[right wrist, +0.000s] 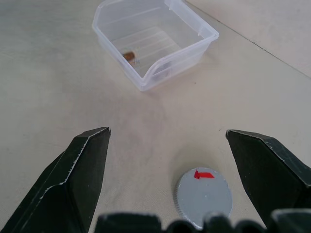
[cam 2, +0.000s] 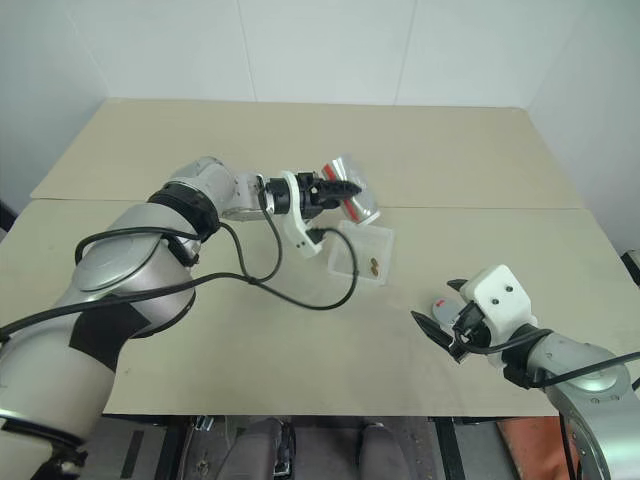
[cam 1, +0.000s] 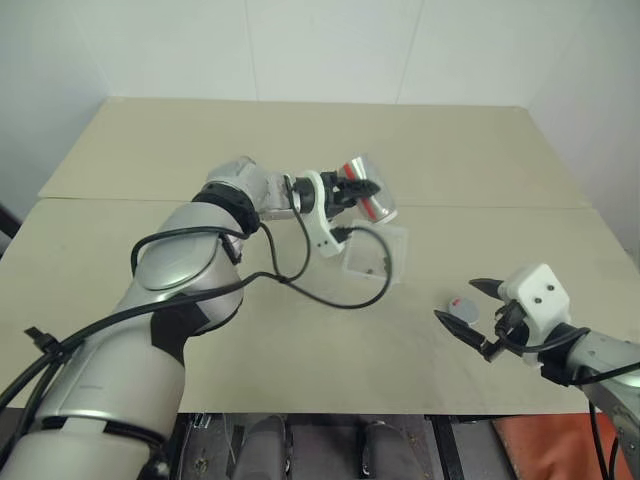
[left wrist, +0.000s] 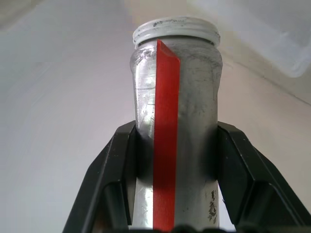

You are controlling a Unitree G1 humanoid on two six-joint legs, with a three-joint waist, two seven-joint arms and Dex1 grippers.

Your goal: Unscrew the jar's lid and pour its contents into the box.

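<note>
I am at the pour: the table (cam 1: 300, 360) carries the box (right wrist: 155, 46), and I judge the step goes best if I keep the tipped mouth directly over the tray and hold it there until nothing more drops. My left gripper (left wrist: 177, 160) is clenched on the jar (left wrist: 175, 107), held in the air just above the box, lying near level. The jar is silver, threaded at its open rim, with a red strip down its side. My right gripper (right wrist: 170, 160) stands released over the grey lid (right wrist: 203, 196) on the table. Brown pellets (right wrist: 129, 56) lie in the box.
</note>
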